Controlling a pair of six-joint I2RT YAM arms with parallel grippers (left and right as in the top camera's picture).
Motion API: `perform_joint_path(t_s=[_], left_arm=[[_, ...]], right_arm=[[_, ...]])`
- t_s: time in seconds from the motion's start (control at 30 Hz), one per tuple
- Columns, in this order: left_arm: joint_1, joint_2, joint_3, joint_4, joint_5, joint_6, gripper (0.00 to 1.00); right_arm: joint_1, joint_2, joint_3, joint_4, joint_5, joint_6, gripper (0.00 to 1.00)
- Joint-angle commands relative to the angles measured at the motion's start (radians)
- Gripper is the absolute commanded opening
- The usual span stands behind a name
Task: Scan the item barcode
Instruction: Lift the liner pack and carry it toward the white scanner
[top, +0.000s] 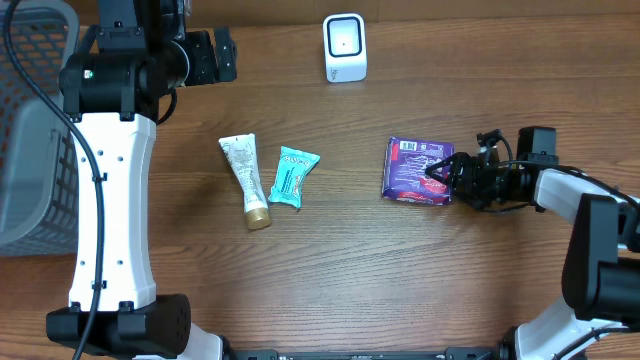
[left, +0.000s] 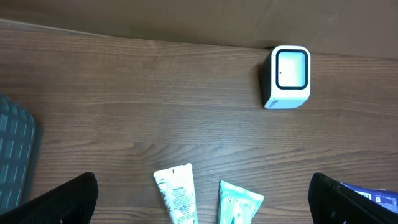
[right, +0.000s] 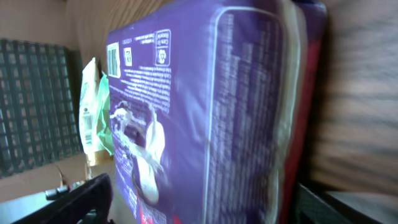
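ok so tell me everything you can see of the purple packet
The purple packet is a glossy, flat rectangular plastic wrapper with white print, a barcode near one corner and red along one edge. It lies flat on the wooden table. The right gripper straddles the edge facing that arm; contact is unclear.

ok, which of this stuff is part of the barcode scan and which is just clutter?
In the job: purple package, white scanner, right gripper at the package's edge.
Lying about: tube, teal packet, grey basket.
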Motion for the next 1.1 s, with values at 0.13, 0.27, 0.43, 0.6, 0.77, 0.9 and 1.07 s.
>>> perform_joint_path(t_s=[0.13, 0.27, 0.43, 0.6, 0.77, 0.9, 1.07], left_arm=[[0.002, 0.008, 0.013, 0.000, -0.003, 0.019, 1.00], [0.002, 0.008, 0.013, 0.000, -0.003, 0.019, 1.00], [0.002, 0.008, 0.013, 0.000, -0.003, 0.019, 1.00], [0.002, 0.008, 0.013, 0.000, -0.003, 0.019, 1.00], [0.002, 0.008, 0.013, 0.000, -0.003, 0.019, 1.00], [0.002, 0.008, 0.013, 0.000, -0.003, 0.019, 1.00], [0.002, 0.008, 0.013, 0.000, -0.003, 0.019, 0.99]], right_arm=[[0.077, 0.068, 0.010, 0.080, -0.007, 0.082, 0.62], [0.063, 0.067, 0.010, 0.084, -0.007, 0.165, 0.25], [0.051, 0.049, 0.016, 0.085, -0.036, 0.246, 0.16], [0.053, -0.025, 0.069, -0.010, -0.089, 0.228, 0.15], [0.087, -0.152, 0.214, -0.241, -0.089, 0.087, 0.13], [0.169, -0.239, 0.376, -0.425, 0.025, 0.002, 0.11], [0.293, -0.275, 0.568, -0.607, 0.212, -0.037, 0.10]])
